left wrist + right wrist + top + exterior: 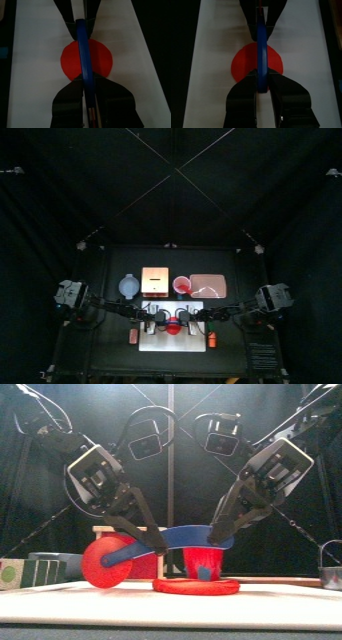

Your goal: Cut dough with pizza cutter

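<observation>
Both black robot arms are meeting over the white rectangular cutting board (174,326) at the front of the black tabletop (107,263), sharing one tool: a pizza cutter with a curved blue handle (181,544) and a large red wheel (111,561). The left hand (150,536) is clamped on the handle's wheel end, the right hand (221,534) clamped on the opposite end, so the blue bar is spanning between them. The dough, a flattened red disc (197,586), is lying on the board directly beneath the handle and just below both hands; the wheel appears to be standing beside the disc, by the left hand, rather than on it. To cut cleanly, the two hands would likely need to bring the wheel's edge onto the dough's middle, keep it upright, press evenly and roll straight across without dragging the soft disc. Beyond the hands, a round red cup (181,284) and a pale pink tray (207,285) are sitting side by side; their contents cannot be made out.
</observation>
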Tool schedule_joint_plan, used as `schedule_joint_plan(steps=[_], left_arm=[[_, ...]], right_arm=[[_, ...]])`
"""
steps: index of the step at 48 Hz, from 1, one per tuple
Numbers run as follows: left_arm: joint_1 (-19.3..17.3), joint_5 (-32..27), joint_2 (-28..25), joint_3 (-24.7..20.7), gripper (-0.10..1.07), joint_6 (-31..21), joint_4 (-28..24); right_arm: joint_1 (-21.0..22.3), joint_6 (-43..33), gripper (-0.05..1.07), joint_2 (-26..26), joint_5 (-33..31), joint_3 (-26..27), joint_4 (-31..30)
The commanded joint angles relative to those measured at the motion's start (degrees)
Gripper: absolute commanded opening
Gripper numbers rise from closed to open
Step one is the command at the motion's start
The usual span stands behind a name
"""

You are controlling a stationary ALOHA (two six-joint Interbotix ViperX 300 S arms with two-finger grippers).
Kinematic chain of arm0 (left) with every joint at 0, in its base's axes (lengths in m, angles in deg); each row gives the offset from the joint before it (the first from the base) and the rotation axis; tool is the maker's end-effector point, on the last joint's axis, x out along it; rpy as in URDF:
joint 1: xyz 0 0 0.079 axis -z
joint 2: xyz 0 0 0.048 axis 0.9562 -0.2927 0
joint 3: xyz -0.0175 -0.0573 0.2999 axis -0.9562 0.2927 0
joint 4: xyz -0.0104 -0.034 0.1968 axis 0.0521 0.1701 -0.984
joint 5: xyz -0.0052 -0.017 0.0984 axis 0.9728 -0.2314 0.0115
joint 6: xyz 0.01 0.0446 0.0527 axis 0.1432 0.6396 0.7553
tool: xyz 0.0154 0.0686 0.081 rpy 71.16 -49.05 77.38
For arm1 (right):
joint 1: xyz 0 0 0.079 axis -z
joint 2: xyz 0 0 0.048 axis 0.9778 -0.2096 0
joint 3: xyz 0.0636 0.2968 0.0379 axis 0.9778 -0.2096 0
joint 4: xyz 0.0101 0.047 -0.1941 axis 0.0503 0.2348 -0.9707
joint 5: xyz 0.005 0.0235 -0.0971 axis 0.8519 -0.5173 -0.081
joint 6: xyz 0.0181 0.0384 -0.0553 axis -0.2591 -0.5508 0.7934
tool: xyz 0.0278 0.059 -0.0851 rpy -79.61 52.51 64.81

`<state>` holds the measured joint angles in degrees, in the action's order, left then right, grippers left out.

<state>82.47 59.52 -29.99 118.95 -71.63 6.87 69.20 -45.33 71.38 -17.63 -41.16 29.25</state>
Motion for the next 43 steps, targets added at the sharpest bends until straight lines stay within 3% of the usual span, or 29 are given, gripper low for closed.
schedule_joint_plan(steps=[1,43], left_arm=[[0.18,0.26,0.18,-1.32,0.46,0.18,-0.35],[0.35,0.44,-2.90,-3.78,0.46,0.09,0.35]], right_arm=[[0.00,0.44,0.37,2.37,-0.09,-0.09,-0.09],[-0.88,0.35,0.37,2.81,-0.09,-1.85,1.23]])
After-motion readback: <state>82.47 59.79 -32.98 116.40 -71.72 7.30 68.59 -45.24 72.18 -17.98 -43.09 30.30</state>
